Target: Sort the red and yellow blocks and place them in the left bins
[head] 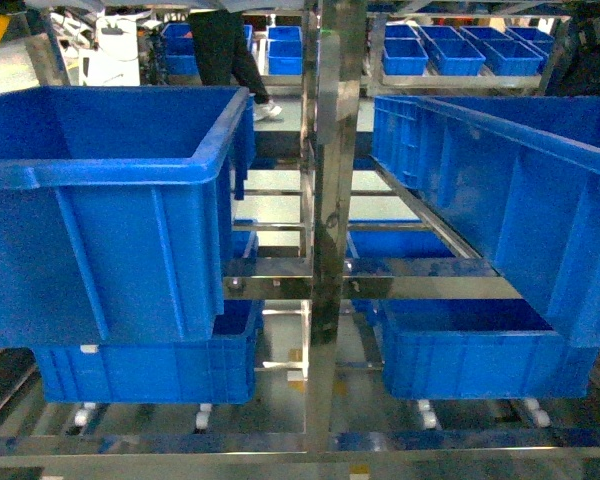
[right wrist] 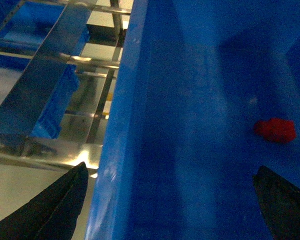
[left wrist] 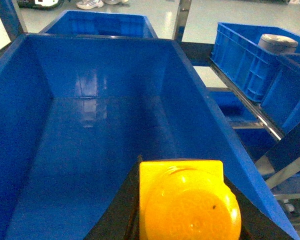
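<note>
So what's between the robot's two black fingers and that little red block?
Nothing but bare blue bin floor. In the right wrist view, the open right gripper hovers over the bin, and the red block lies alone, untouched, beyond the fingers.

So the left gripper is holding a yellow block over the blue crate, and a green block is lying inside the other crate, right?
Not quite. The block lying inside the other crate is red, not green; the right wrist view shows it. The rest holds: in the left wrist view the left gripper holds the yellow block over the blue crate.
</note>
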### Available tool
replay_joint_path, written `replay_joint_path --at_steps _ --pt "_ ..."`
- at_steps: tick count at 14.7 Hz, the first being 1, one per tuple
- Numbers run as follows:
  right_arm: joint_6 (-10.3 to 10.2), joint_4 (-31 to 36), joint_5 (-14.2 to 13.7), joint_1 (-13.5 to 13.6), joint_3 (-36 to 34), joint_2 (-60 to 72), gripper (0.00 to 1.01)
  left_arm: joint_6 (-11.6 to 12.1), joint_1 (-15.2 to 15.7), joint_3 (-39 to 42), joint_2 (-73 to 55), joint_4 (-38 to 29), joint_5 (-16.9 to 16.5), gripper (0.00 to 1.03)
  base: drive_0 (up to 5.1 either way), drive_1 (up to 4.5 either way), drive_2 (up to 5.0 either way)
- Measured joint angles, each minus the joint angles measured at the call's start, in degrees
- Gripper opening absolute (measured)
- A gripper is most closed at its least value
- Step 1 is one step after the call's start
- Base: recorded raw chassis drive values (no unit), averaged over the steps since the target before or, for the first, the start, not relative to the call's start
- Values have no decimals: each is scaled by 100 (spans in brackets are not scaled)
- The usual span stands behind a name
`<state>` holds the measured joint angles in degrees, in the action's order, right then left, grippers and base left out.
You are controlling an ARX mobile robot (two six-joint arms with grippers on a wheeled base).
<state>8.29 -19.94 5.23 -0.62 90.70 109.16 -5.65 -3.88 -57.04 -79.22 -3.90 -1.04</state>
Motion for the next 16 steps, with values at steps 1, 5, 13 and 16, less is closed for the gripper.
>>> replay_joint_path --at_steps 1,5,13,16 --pt "-149 -98 37 70 -286 -284 98 0 0 0 0 -7 2 27 0 0 0" --pt "-448 153 -22 260 -1224 -1526 98 0 2 0 0 -2 2 27 0 0 0" --pt "-516 245 -824 254 -2806 -3926 98 2 0 0 0 -4 0 27 0 0 0" --pt "-472 74 -1005 719 -3082 -4666 98 0 0 0 0 -4 0 27 0 0 0"
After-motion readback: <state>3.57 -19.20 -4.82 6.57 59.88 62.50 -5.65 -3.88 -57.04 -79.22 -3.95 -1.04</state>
